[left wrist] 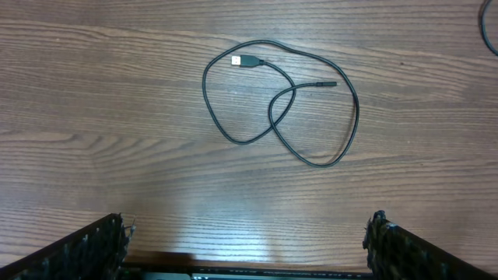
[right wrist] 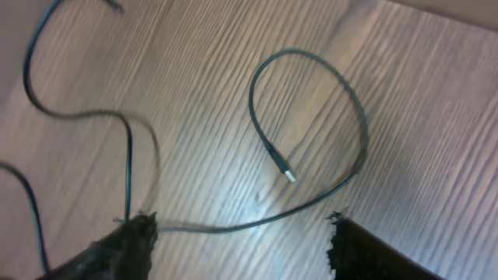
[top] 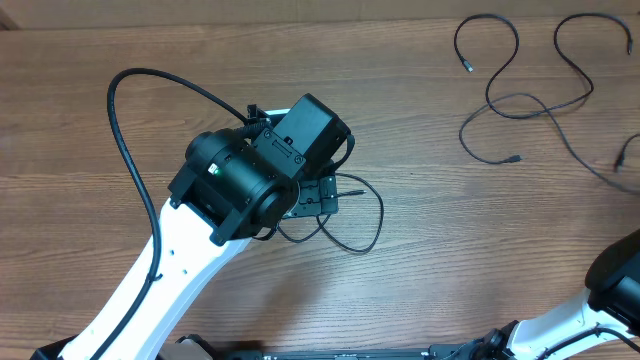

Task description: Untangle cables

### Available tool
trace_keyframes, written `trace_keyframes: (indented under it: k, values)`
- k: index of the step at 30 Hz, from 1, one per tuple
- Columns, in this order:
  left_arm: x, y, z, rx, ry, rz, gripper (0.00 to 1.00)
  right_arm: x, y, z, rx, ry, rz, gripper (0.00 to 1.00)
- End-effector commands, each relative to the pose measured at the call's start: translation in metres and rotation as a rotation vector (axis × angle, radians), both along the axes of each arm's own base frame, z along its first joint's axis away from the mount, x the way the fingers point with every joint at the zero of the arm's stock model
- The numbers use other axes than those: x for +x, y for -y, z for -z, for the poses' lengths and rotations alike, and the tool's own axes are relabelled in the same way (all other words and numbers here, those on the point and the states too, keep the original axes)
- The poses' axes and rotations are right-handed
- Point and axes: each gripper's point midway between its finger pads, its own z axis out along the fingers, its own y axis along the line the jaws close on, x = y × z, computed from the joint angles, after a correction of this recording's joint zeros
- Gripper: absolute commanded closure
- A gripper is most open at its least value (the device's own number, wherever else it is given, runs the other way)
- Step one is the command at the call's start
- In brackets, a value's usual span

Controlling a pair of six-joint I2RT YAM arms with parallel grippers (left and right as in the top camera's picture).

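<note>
One thin black cable [top: 380,212] lies in a loose crossed loop at the table's middle, partly under my left gripper [top: 318,198]. The left wrist view shows this cable [left wrist: 271,118] whole, with a USB plug [left wrist: 246,60], lying ahead of my open, empty left gripper [left wrist: 249,241]. More black cables [top: 500,100] lie in curves at the far right, one [top: 575,70] running to the right edge. In the blurred right wrist view a cable with a silver plug [right wrist: 286,173] curves across the wood and lies below my open right gripper [right wrist: 241,237].
The left arm's thick black cable [top: 125,130] arcs over the table's left half. The right arm's white link [top: 615,290] sits at the bottom right corner. Another thin cable [right wrist: 128,155] runs at the left in the right wrist view.
</note>
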Motion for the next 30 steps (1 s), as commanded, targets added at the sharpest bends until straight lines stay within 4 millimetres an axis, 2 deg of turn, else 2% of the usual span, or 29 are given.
trace_keyframes:
  k: [1,4,7,8,12,16,20,24,30]
  values:
    - [0.003,-0.003,0.002,0.023,0.004,-0.005,0.0,0.022,-0.026,-0.006,0.127,0.107,-0.113,0.16]
    - [0.003,-0.003,0.002,0.023,0.004,-0.005,0.0,0.033,-0.056,-0.006,0.265,0.169,-0.203,0.14]
    - [0.003,-0.003,0.002,0.022,0.003,-0.005,0.01,0.035,-0.084,-0.004,0.374,0.182,-0.26,0.13]
    - [0.003,-0.003,0.002,0.022,0.004,-0.005,0.01,0.033,-0.103,0.0,0.43,0.153,-0.284,0.13]
    - [0.004,-0.002,0.002,0.02,0.006,-0.006,0.01,0.032,-0.148,0.016,0.471,0.056,-0.392,0.12]
    - [0.003,-0.002,0.002,0.017,0.002,-0.004,0.01,0.038,-0.197,0.037,0.447,-0.051,-0.524,0.05]
    - [0.002,0.0,0.002,0.01,-0.005,-0.001,0.01,0.045,-0.225,0.065,0.329,-0.178,-0.586,0.0]
    - [0.002,-0.001,0.002,0.011,-0.007,-0.001,0.01,0.053,-0.248,0.093,0.217,-0.274,-0.639,0.0]
    - [0.002,-0.001,0.002,0.011,-0.007,-0.001,0.01,0.056,-0.272,0.128,0.232,-0.341,-0.689,0.01]
